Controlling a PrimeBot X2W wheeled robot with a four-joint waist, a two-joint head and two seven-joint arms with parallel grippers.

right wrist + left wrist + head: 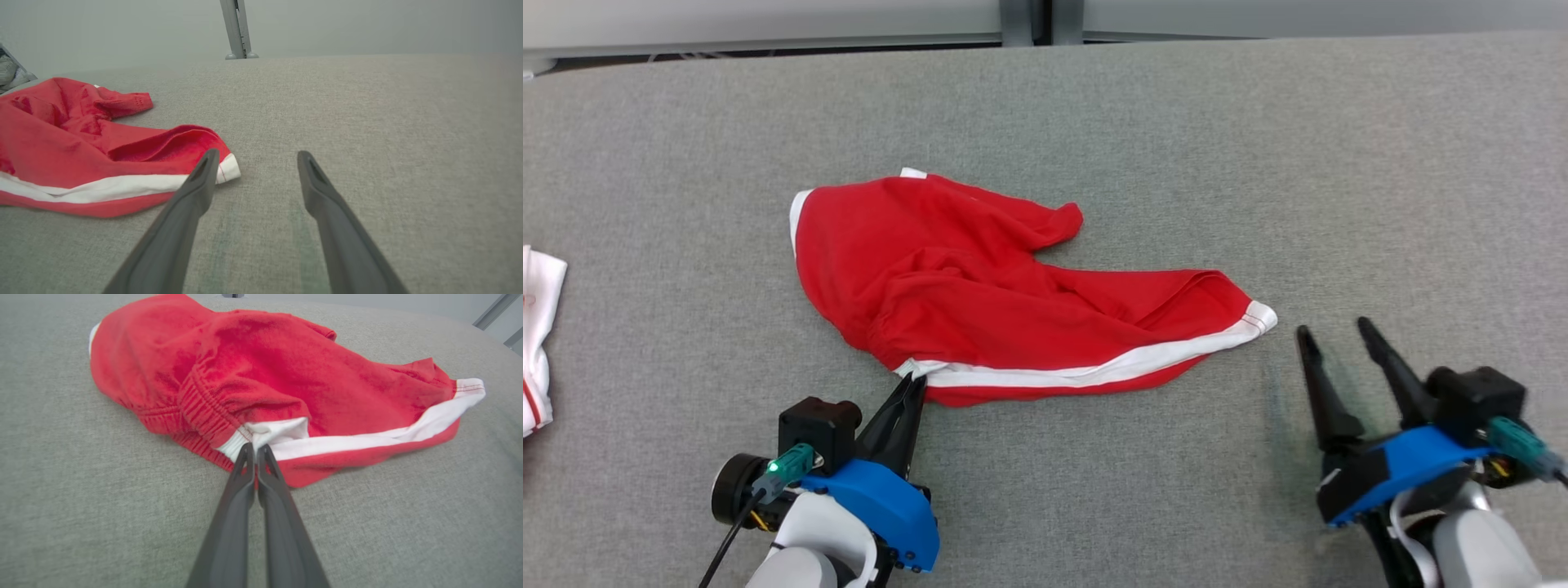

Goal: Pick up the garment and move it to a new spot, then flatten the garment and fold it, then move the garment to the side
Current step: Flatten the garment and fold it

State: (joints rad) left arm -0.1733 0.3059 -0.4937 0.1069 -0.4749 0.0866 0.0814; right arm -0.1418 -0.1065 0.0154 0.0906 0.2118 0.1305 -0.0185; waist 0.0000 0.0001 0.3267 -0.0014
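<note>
Pinching the near edge of the red garment (980, 278), the left end effector (913, 382) has its two dark fingers pressed together on the white-trimmed corner of the elastic waistband, with a sliver of red fabric showing between them. The garment lies crumpled on the grey surface (1176, 106), spreading away from those fingertips and across toward the right end effector (1334, 328). That one has its fingers spread apart, holding nothing. The garment's white-banded hem is just off its inner finger, not touching. Well out past the left end effector's outer side lies a white cloth (539, 327).
</note>
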